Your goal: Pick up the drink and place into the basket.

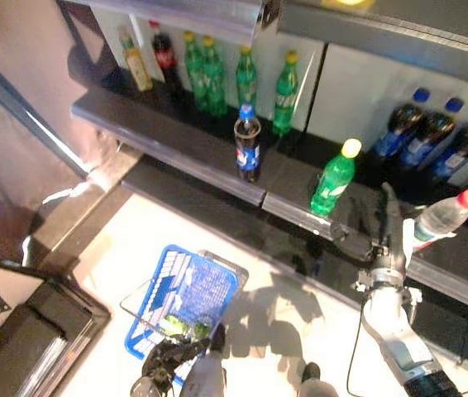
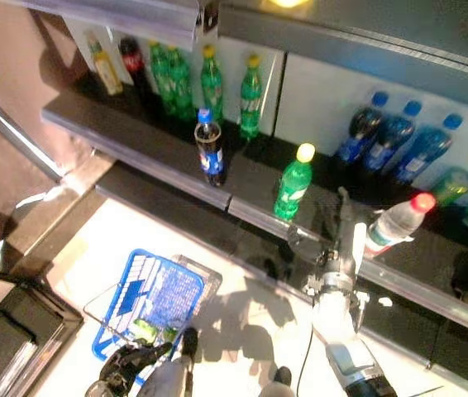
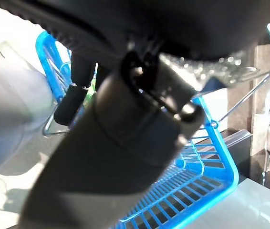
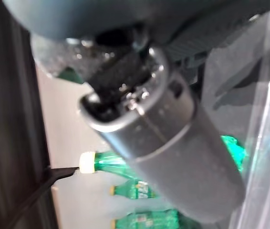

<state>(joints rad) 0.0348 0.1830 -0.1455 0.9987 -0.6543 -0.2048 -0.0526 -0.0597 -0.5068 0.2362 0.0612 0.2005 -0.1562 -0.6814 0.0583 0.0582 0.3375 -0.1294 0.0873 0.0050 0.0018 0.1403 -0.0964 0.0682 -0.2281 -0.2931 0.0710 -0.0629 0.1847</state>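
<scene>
A green bottle with a yellow cap stands at the front edge of the dark shelf. It also shows in the right wrist view. A clear bottle with a red cap stands on the shelf to its right. My right hand is raised between these two bottles, fingers straight and open, holding nothing. My left hand is shut on the wire handles of the blue basket, which hangs low at the left and shows in the left wrist view. Something green lies in the basket.
A dark cola bottle with a blue cap stands at the shelf's front edge. Green bottles, a yellow drink and a dark red-capped bottle stand at the back. Dark blue-capped bottles stand at the right. A black stand sits lower left.
</scene>
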